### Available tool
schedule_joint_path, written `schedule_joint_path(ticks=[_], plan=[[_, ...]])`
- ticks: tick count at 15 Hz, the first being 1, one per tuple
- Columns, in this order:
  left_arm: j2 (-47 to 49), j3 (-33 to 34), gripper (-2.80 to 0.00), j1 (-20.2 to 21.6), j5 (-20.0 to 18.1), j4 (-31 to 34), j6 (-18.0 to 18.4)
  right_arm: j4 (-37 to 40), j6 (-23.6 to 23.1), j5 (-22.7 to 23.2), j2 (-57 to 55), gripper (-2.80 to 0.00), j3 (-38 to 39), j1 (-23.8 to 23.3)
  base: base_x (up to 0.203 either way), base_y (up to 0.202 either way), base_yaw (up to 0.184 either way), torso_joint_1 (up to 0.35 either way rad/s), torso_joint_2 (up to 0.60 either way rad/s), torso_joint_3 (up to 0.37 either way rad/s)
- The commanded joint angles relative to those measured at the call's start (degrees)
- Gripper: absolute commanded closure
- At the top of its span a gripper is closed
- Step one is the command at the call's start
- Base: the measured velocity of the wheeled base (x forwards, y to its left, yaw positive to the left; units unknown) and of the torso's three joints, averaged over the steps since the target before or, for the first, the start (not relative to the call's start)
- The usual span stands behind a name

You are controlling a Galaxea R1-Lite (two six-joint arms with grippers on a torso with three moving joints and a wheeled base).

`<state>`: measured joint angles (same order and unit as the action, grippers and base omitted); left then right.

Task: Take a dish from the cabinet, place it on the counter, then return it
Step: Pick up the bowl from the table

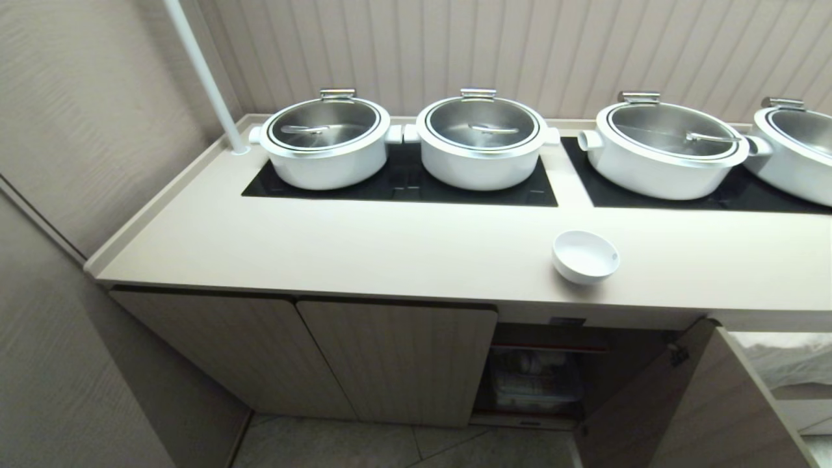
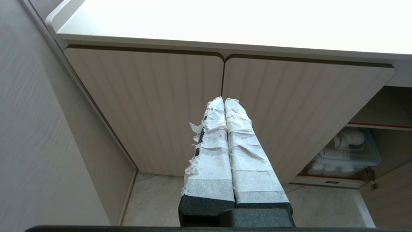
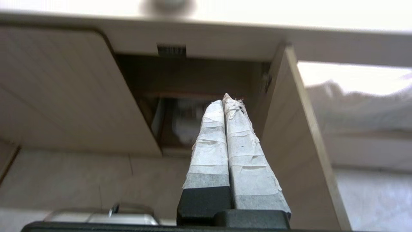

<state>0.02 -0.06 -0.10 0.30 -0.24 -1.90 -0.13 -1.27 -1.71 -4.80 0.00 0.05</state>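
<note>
The dish (image 1: 585, 256), a small white glossy bowl, stands upright on the beige counter (image 1: 325, 247) near its front edge, above the open part of the cabinet (image 1: 539, 377). Neither arm shows in the head view. My right gripper (image 3: 224, 100) is shut and empty, held low in front of the open compartment, beside the swung-out door (image 3: 296, 135). A blurred patch on the counter's edge in the right wrist view may be the dish (image 3: 167, 4). My left gripper (image 2: 223, 100) is shut and empty, parked low before the two closed ribbed doors (image 2: 154, 106).
Several large white pots with glass lids (image 1: 325, 140) sit on black cooktop panels (image 1: 403, 185) at the counter's back. A clear bin of white ware (image 2: 346, 151) rests on the cabinet's lower shelf. A white pole (image 1: 205, 71) rises at the counter's back left corner. A wall (image 1: 78, 130) closes the left side.
</note>
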Motion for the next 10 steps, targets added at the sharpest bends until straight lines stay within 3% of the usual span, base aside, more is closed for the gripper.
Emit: schedule_joint_path(ticks=[1, 10], plan=[[0.0, 0.0, 0.0, 0.0, 0.0, 0.0, 0.0, 0.0, 0.1, -0.1, 4.8, 0.0, 0.0, 0.0, 0.0, 0.0, 0.0, 0.0, 0.0, 0.0], [0.0, 0.0, 0.0, 0.0, 0.0, 0.0, 0.0, -0.1, 0.4, -0.1, 4.8, 0.0, 0.0, 0.0, 0.0, 0.0, 0.0, 0.0, 0.0, 0.0]])
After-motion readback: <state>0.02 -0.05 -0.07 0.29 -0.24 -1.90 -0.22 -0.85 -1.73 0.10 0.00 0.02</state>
